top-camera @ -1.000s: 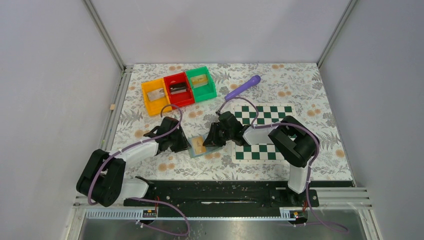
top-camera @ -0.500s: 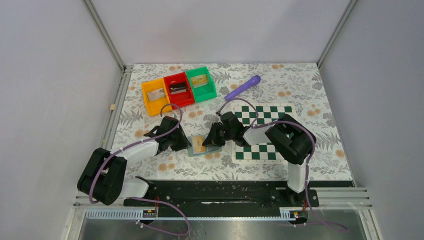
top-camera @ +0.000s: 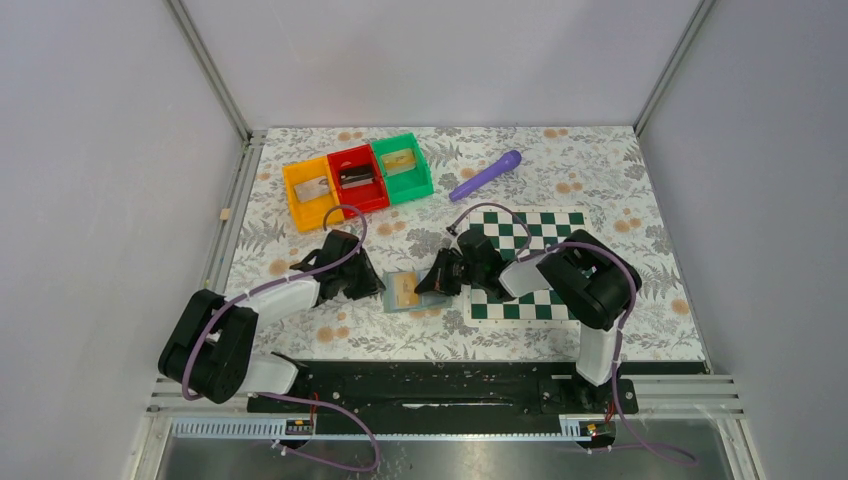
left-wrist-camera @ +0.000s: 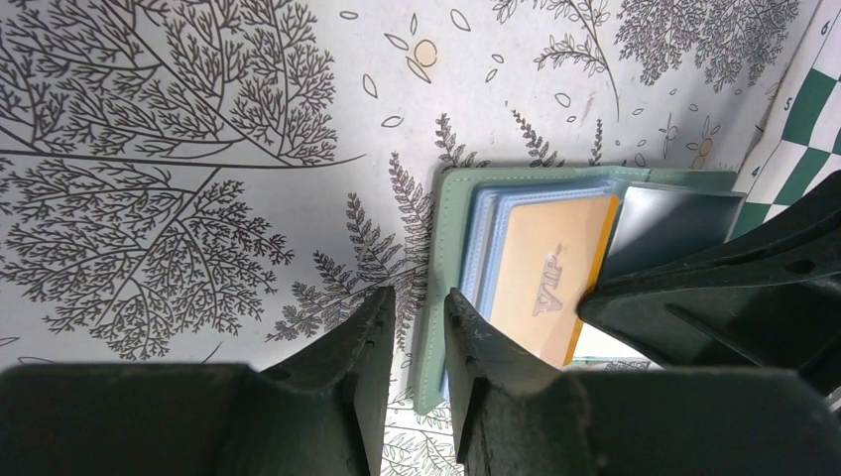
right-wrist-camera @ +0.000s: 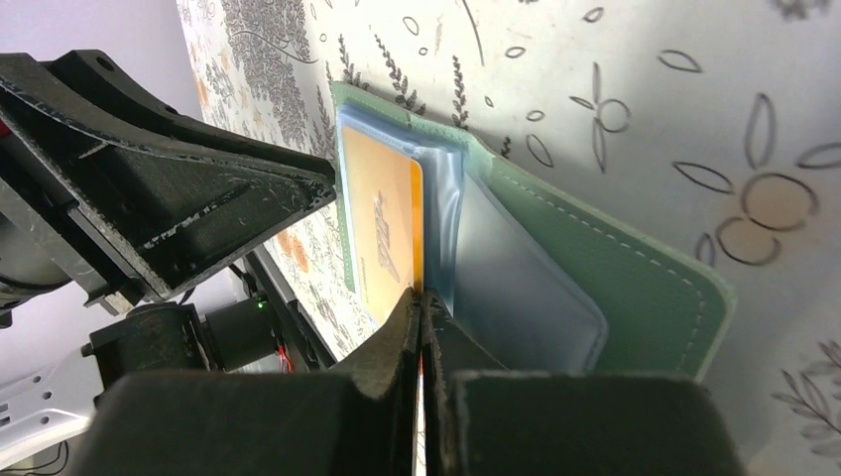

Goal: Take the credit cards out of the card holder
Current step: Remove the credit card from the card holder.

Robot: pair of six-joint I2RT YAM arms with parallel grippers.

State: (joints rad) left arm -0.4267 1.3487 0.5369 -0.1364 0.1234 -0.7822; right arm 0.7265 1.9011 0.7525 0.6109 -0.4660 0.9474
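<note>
The card holder (top-camera: 398,300) lies open on the floral cloth between my two grippers, teal-edged with light-blue sleeves. My left gripper (top-camera: 374,287) is at its left edge. In the left wrist view the fingers (left-wrist-camera: 372,342) stand nearly shut with the holder's teal edge (left-wrist-camera: 451,228) between them. A tan credit card (left-wrist-camera: 550,273) marked VIP sticks partly out of a sleeve. My right gripper (top-camera: 432,284) is shut on that card's edge. In the right wrist view the card (right-wrist-camera: 382,228) runs between the closed fingertips (right-wrist-camera: 420,297), beside the holder's teal cover (right-wrist-camera: 615,268).
A green-and-white chessboard (top-camera: 545,235) lies right of the holder, under my right arm. Orange (top-camera: 310,190), red (top-camera: 357,177) and green (top-camera: 403,165) bins stand at the back left. A purple stick (top-camera: 486,174) lies behind the chessboard.
My right gripper has drawn back to the right with the card's edge in it. The holder now sits slightly more to the right. My left gripper has followed it a little.
</note>
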